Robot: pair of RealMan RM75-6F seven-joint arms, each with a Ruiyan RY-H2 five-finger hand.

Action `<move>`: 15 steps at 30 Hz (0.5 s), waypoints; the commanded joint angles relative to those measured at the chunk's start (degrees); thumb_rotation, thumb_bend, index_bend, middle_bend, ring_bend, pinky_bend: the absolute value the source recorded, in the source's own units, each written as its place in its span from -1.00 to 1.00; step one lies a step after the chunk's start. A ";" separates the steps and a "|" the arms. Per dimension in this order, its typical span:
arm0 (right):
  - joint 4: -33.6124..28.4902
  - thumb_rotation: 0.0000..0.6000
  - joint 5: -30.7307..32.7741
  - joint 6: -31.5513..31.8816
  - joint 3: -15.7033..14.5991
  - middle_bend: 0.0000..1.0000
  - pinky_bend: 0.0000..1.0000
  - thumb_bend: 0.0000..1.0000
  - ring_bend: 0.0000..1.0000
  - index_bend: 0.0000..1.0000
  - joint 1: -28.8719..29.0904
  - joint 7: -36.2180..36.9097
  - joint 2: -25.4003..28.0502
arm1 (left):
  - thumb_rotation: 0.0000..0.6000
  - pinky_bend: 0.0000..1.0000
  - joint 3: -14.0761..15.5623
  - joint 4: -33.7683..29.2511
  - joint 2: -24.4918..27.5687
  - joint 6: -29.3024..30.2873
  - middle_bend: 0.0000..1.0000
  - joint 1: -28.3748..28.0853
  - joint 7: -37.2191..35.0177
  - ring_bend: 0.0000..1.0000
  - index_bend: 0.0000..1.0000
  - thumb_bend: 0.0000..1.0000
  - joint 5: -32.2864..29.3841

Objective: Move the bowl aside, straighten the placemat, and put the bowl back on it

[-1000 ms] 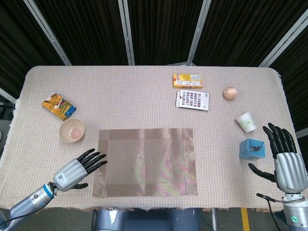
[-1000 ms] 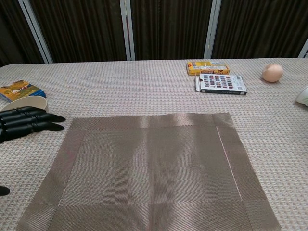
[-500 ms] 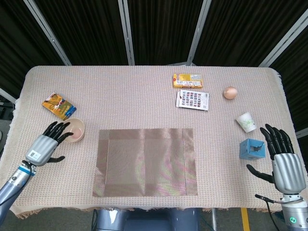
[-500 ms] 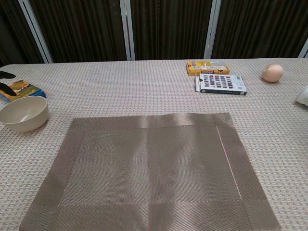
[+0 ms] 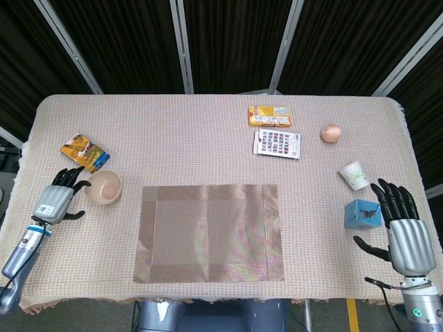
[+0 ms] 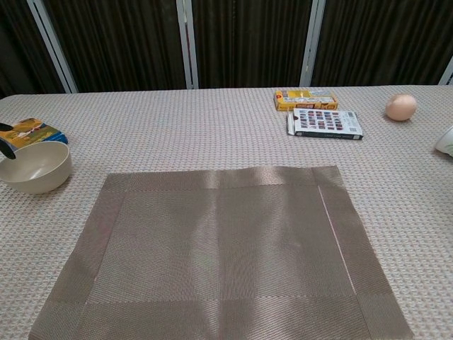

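- Two hands are in the head view: the left hand (image 5: 61, 196) at the left edge of the frame, the right hand (image 5: 401, 228) at the lower right.
- Over the last second the left hand has left the placemat's (image 5: 211, 232) left edge and swung out to the far side of the bowl (image 5: 103, 187); its fingers are now spread beside the rim, holding nothing.
- In the chest view only a dark fingertip shows at the left border, by the bowl (image 6: 34, 166); contact cannot be told.
- Bowl sits on the bare bench (image 5: 208, 138) left of the placemat, near the snack packet (image 5: 84, 153), clear of the mat.
- Placemat lies flat and square in the lower middle, so straightening looks done; the shift suggests the return of the bowl is starting.
- Right hand rests wide and empty beside the blue box (image 5: 363, 214), having barely drifted.
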 commanded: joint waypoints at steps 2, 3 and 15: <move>0.28 1.00 0.23 -0.25 0.09 -1.00 -1.00 -1.00 -1.00 -1.00 0.14 -0.19 -0.22 | 1.00 -1.00 -0.61 3.84 -2.91 -1.37 -1.00 -0.60 -1.65 -1.00 -0.27 -0.42 0.27; 0.35 1.00 0.26 -0.29 0.10 -1.00 -1.00 -1.00 -1.00 -1.00 0.17 -0.24 -0.28 | 1.00 -1.00 -0.71 4.67 -3.52 -1.51 -1.00 -0.72 -1.96 -1.00 -0.23 -0.37 0.40; 0.70 1.00 0.25 -0.31 0.22 -1.00 -1.00 -1.00 -1.00 -1.00 0.20 0.20 -0.31 | 1.00 -1.00 -1.36 7.31 -5.27 0.27 -1.00 -0.96 -2.93 -1.00 0.28 -0.14 1.94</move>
